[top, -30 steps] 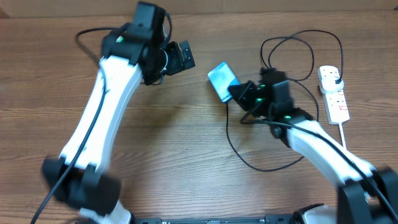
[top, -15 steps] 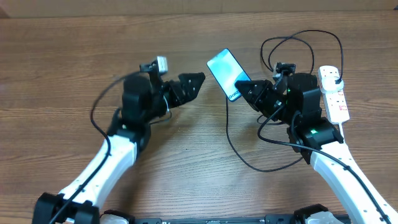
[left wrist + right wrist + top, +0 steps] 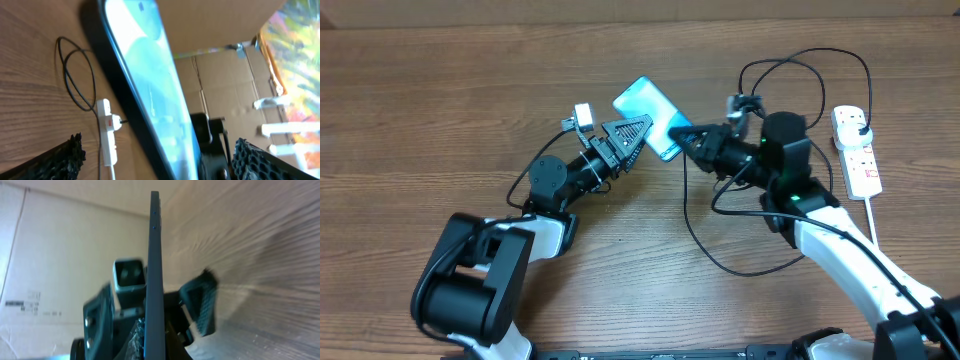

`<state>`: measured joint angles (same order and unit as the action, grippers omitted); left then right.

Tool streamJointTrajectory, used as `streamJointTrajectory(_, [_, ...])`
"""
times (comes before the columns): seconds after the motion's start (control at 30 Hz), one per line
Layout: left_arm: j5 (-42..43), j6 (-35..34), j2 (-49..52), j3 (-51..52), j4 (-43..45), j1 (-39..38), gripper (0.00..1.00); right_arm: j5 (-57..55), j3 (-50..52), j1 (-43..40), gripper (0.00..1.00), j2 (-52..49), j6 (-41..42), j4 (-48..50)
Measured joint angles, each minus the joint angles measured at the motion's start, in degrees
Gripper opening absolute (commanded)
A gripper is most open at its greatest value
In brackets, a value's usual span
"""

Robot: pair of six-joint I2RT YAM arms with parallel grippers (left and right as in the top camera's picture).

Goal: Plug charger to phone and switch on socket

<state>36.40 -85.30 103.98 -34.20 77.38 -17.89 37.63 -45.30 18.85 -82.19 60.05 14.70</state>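
The left gripper [image 3: 642, 140] was held high over the table [image 3: 420, 100] at centre, jaws spread wide, pointing up at the left end of the phone [image 3: 645, 100]; in the left wrist view the phone [image 3: 150, 90] ran between the two meshed pads [image 3: 60, 160], probably so this arm could take or steady it, though whether they touched it I could not tell; the phone was lifted off the wood and tilted, its lit screen facing up; the right gripper [image 3: 688, 140] was clamped on its right end, the right wrist view showing the phone [image 3: 155, 255] edge-on between the closed fingers, likely held up to expose the port; the charger [image 3: 720, 255] looped slack beneath that arm, its tip not made out; the socket [image 3: 860, 160] sat at the far right, untouched.
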Motion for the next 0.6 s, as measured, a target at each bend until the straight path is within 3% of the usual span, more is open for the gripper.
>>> streamJointTrajectory(0.2, [-0.4,-4.1,2.7,-2.1,4.9,-0.4,1.0,-0.1,0.0,3.1,0.04,-2.1,0.0,0.9])
streamJointTrajectory(0.6, [-0.2,-9.5,3.0,-2.7,7.8,-0.4,0.76,-1.4,0.0,3.1,0.04,-4.3,-0.9,2.1])
